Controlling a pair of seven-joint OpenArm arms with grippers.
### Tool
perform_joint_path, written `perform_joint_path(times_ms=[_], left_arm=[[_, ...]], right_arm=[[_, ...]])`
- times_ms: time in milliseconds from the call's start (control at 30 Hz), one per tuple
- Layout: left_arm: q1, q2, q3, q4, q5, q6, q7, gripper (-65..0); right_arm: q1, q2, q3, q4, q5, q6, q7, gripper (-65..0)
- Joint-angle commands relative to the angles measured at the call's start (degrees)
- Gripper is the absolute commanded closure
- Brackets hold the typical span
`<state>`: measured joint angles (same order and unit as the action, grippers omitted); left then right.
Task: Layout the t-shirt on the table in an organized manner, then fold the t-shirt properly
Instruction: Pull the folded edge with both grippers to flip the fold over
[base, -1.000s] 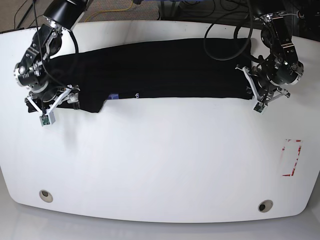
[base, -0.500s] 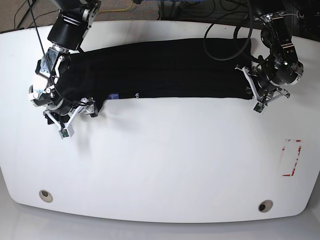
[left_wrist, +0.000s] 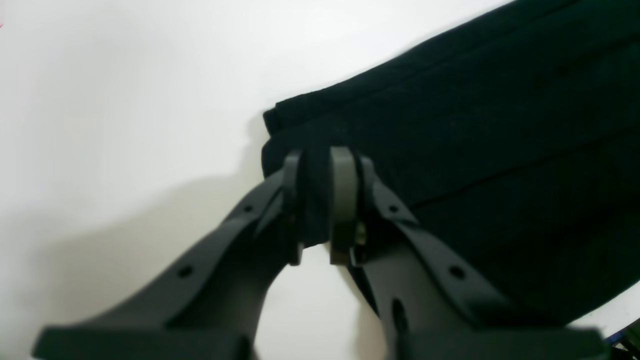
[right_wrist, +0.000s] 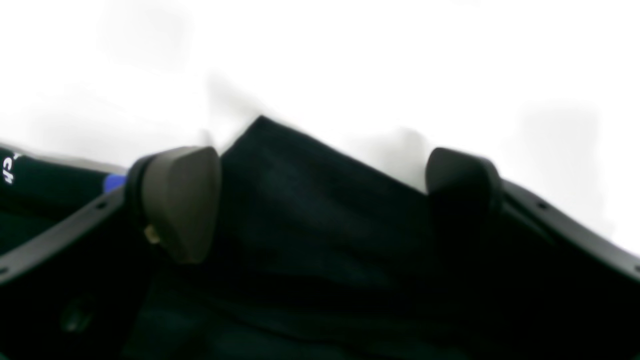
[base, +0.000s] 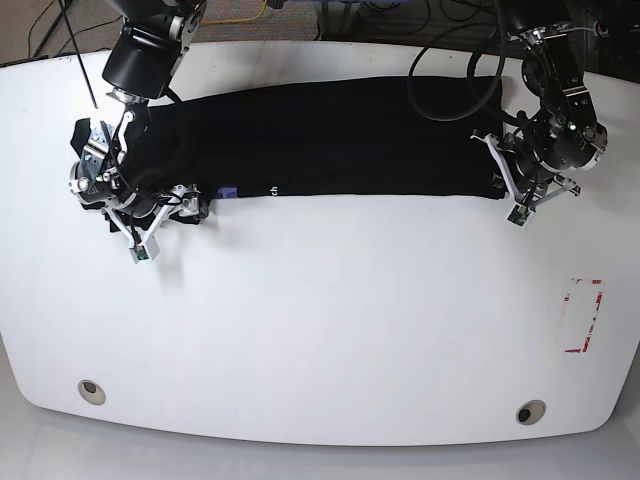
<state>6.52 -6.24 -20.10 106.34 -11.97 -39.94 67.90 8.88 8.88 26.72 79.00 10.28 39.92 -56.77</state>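
Observation:
The black t-shirt (base: 330, 140) lies as a long folded band across the back of the white table (base: 330, 320), with a bit of blue print and white lettering at its front edge. My left gripper (base: 498, 183) sits at the band's right end. In the left wrist view the left gripper (left_wrist: 320, 200) is shut on the t-shirt (left_wrist: 475, 125) near a corner of its edge. My right gripper (base: 172, 205) is at the band's left end. In the right wrist view the right gripper (right_wrist: 320, 200) stands open, its fingers (right_wrist: 180, 200) either side of a pointed flap of the t-shirt (right_wrist: 300, 160).
Two round grey grommets (base: 91, 390) (base: 530, 411) sit near the table's front edge. A red-outlined rectangle (base: 584, 315) marks the right side. Black cables (base: 450, 70) loop over the shirt's back right part.
My right arm has swung in from the left and come down over the shirt's left end, jaws still wide. The left arm and the shirt's right end have not moved.

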Motion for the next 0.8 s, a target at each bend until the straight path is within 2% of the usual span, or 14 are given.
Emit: perform_joint_path(times_ms=[0,100,167,333,367,433,567,633,767], left_arm=[[-0.7,-0.4,-0.2,1.0,-0.4,-0.1,-0.8,-6.9],[-0.7,-0.4,-0.2,1.0,-0.4,-0.1,-0.8,-6.9],[-0.7,-0.4,-0.2,1.0,-0.4,-0.1,-0.8,-6.9],[-0.7,-0.4,-0.2,1.0,-0.4,-0.1,-0.8,-6.9],[-0.7,-0.4,-0.2,1.0,-0.4,-0.1,-0.8,-6.9],[-0.7,-0.4,-0.2,1.0,-0.4,-0.1,-0.8,-6.9],[-0.7,-0.4,-0.1,1.0,-0.4,-0.1,-0.8,-6.9],[-0.7,-0.4,-0.1,1.0,-0.4,-0.1,-0.8,-6.9],[-0.7,-0.4,-0.1,1.0,-0.3,-0.1,-0.8,-6.9]], right_arm=[[0.4,-0.3,0.1,1.0,0.5,0.1,1.1,-62.6],[0.3,-0.9,0.1,1.1,0.2,0.1,1.3,-61.8],[0.1,-1.0,0.1,1.1,0.2,0.1,1.5,-58.3],[0.1,-1.1,0.1,0.9,0.2,0.1,1.6,-39.2],[0.1,-1.1,0.1,0.9,0.3,0.1,1.6,-32.5],[0.1,-1.1,0.1,0.9,0.5,0.1,1.6,-23.1],[0.1,-1.1,0.1,1.1,0.7,0.1,1.6,-7.0],[0.2,-1.1,0.1,1.7,0.7,0.1,1.4,-2.5],[-0.2,-1.1,0.1,5.8,0.8,0.1,1.2,-2.1]])
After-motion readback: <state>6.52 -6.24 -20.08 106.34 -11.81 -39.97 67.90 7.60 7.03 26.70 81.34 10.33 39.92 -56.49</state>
